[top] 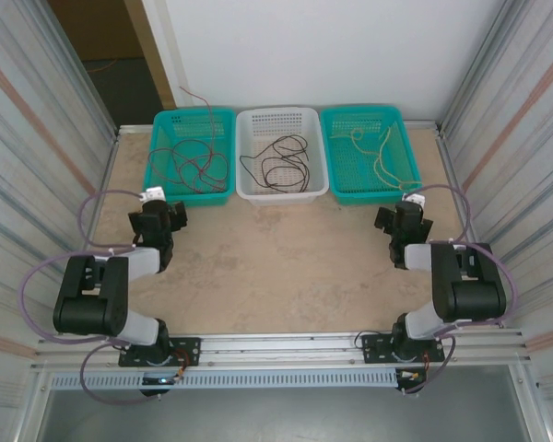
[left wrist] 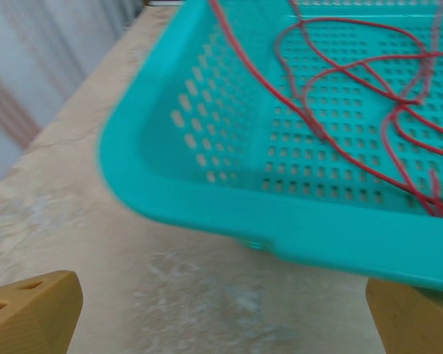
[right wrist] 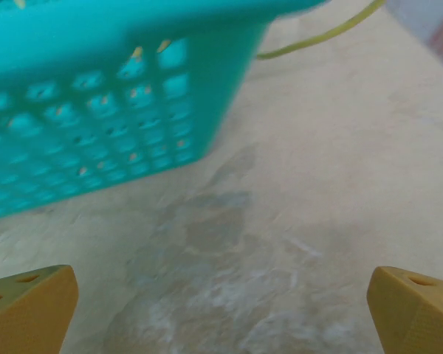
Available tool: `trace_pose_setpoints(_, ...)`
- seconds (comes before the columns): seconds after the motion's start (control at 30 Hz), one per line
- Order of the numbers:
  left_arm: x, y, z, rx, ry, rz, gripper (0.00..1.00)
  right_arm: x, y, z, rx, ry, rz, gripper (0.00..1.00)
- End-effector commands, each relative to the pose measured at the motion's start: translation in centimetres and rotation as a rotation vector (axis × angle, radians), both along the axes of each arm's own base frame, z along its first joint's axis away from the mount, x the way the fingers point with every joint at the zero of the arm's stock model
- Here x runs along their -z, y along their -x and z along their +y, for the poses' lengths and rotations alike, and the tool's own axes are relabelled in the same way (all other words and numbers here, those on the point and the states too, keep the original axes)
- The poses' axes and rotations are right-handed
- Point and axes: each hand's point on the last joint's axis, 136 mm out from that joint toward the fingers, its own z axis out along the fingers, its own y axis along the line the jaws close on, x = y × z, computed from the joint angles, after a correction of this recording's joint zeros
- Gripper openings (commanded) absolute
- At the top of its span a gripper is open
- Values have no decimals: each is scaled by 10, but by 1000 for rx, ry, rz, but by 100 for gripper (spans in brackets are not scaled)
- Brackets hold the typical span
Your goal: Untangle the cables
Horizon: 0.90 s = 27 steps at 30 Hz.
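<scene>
Jaws spread wide, nothing held.
The left gripper (left wrist: 221, 317) faces the teal basket (left wrist: 207, 214) of red cables (left wrist: 340, 74); the right gripper (right wrist: 221, 313), released, sits beside another basket's (right wrist: 96, 110) corner.

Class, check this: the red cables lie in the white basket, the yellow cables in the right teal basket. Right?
No: the red cables lie in the left teal basket, as the top external view shows; the rest stands.

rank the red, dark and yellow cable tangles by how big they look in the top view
1. red cables, spread across the left teal basket
2. dark cables in the white basket
3. yellow cables in the right teal basket; faint, so close to second
</scene>
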Motion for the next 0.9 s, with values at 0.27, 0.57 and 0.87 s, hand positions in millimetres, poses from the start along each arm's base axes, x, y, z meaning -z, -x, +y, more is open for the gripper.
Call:
trace_pose_setpoints(0.27, -4, -7, -19, 121, -24, -97, 99, -31, -25, 26, -196, -53, -137, 99)
trace_pose_setpoints(0.57, -2, -5, -20, 134, -4, -77, 99, -31, -25, 26, -198, -54, -138, 99)
trace_pose_setpoints(0.87, -1, -5, -21, 137, -3, -73, 99, -27, -29, 25, -199, -70, -117, 99)
